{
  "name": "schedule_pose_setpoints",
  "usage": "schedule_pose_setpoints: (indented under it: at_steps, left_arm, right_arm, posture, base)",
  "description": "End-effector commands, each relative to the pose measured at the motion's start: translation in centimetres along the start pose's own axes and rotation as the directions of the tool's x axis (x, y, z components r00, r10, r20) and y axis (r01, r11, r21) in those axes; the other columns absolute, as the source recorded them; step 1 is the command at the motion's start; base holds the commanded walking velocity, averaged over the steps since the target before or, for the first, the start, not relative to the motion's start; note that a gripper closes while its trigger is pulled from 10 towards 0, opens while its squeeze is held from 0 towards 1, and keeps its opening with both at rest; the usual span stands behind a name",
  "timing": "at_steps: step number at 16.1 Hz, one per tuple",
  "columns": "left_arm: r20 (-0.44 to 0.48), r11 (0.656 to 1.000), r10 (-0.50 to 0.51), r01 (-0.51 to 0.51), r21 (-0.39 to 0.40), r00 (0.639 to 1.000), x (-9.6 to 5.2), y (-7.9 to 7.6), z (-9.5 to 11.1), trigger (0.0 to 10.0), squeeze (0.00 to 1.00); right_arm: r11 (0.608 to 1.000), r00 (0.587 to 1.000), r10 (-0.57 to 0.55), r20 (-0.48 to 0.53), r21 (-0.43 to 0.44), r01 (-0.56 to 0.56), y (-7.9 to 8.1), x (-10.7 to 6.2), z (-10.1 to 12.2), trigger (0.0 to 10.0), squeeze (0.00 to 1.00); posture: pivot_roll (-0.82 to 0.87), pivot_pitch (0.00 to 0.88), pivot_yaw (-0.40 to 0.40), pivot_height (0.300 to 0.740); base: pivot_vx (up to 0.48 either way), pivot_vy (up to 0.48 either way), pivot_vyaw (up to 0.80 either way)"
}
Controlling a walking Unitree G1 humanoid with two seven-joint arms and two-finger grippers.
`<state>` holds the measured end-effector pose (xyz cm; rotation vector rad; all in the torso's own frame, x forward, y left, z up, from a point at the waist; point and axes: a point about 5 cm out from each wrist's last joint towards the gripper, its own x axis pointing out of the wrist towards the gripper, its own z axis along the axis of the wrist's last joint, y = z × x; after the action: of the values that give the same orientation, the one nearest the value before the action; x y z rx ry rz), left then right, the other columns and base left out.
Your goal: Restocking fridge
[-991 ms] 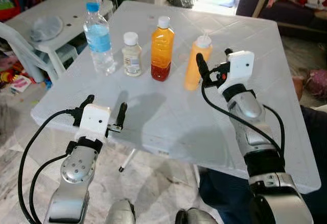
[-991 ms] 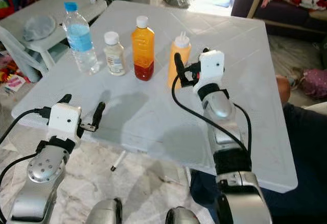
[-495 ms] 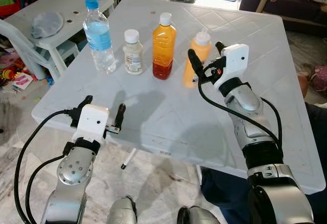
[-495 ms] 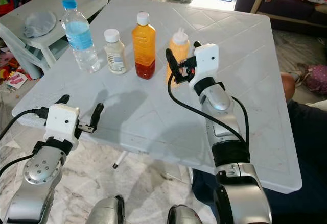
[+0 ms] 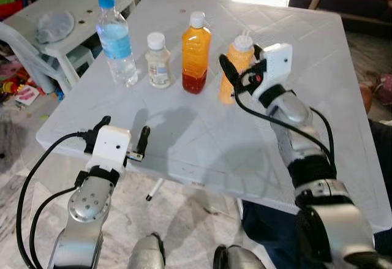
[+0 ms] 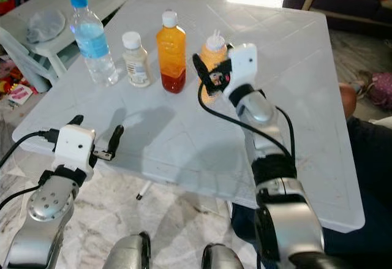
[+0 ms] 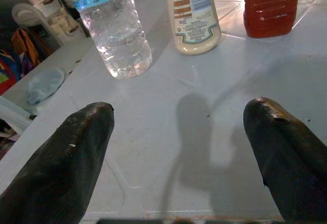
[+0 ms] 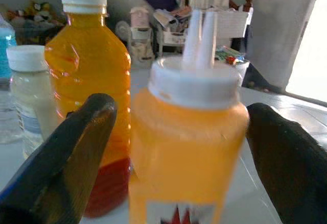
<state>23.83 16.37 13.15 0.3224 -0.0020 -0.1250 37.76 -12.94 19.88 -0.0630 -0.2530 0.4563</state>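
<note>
The squeeze bottle, orange with a white nozzle cap, stands upright at the right end of a row of four on the white table, just beside the juice bottle; further along the row stand a small cream bottle and a water bottle. Over the last second the right gripper has travelled forward from beside the squeeze bottle until its spread fingers bracket it: in the right wrist view one finger sits between the squeeze bottle and the juice bottle, and the other lies on the far side, with gaps showing on both, so nothing is clamped yet. That places the task at the very start of picking up the first item for the fridge; the closing squeeze looks like the next step. The near finger is close to the juice bottle but not touching it. The left gripper has stayed low at the table's near edge, fingers wide apart over bare tabletop, holding nothing.
</note>
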Motion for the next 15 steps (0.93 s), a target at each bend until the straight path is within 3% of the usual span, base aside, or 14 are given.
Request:
schedule_pose_setpoints:
  at_steps: [1,3,4,11,12,13,14,15]
  left_arm:
    - [0.005,1.0,-0.011,0.011,0.006,1.0,-0.3,-0.2,0.3,10.0,0.0]
    - [0.004,1.0,-0.011,0.011,0.007,1.0,-0.3,-0.1,0.3,10.0,0.0]
    - [0.004,1.0,-0.009,0.009,0.008,1.0,-0.3,-0.1,0.3,10.0,0.0]
    - [-0.006,1.0,-0.017,0.017,-0.01,1.0,-0.3,-0.6,0.1,10.0,0.0]
    - [-0.005,1.0,-0.017,0.017,-0.015,1.0,-0.2,-0.7,0.1,10.0,0.0]
    - [-0.005,1.0,-0.016,0.016,-0.017,1.0,-0.2,-0.8,0.1,10.0,0.0]
    - [-0.01,1.0,-0.009,0.008,-0.025,1.0,-0.2,-0.9,0.0,10.0,0.0]
    - [-0.026,0.999,0.008,-0.009,-0.04,1.0,-0.3,-0.9,-0.3,10.0,0.0]
  right_arm:
    - [1.0,1.0,0.022,0.011,-0.01,-0.022,0.1,0.4,0.3,10.0,0.0]
    - [0.999,0.999,0.044,0.013,-0.008,-0.044,0.3,0.9,0.5,9.8,0.0]
    - [0.999,0.999,0.05,0.016,-0.001,-0.05,0.3,1.2,0.7,0.0,0.0]
    - [1.0,1.0,-0.009,-0.002,0.019,0.009,0.2,0.2,0.0,0.0,0.0]
    - [0.999,1.0,-0.03,0.0,0.024,0.03,0.2,-0.4,0.1,8.4,0.0]
    - [0.999,0.999,-0.037,0.002,0.028,0.037,0.2,-0.7,0.1,8.4,0.0]
    - [0.998,0.998,-0.057,0.013,0.031,0.056,0.4,-1.3,0.3,10.0,0.0]
    - [0.996,0.997,-0.079,0.028,0.051,0.077,0.8,-2.3,0.5,10.0,0.0]
  posture:
    - [0.23,0.16,0.003,0.74]
    - [0.24,0.159,0.001,0.74]
    - [0.24,0.159,-0.002,0.74]
    - [0.21,0.159,-0.007,0.74]
    - [0.2,0.149,-0.013,0.74]
    - [0.2,0.144,-0.014,0.74]
    - [0.19,0.133,-0.016,0.74]
    - [0.18,0.114,-0.018,0.74]
  base:
    - [0.0,0.0,0.0]
    - [0.0,0.0,0.0]
    - [0.0,0.0,0.0]
    - [0.0,0.0,0.0]
    - [0.0,0.0,0.0]
    - [0.0,0.0,0.0]
    - [0.0,0.0,0.0]
    - [0.0,0.0,0.0]
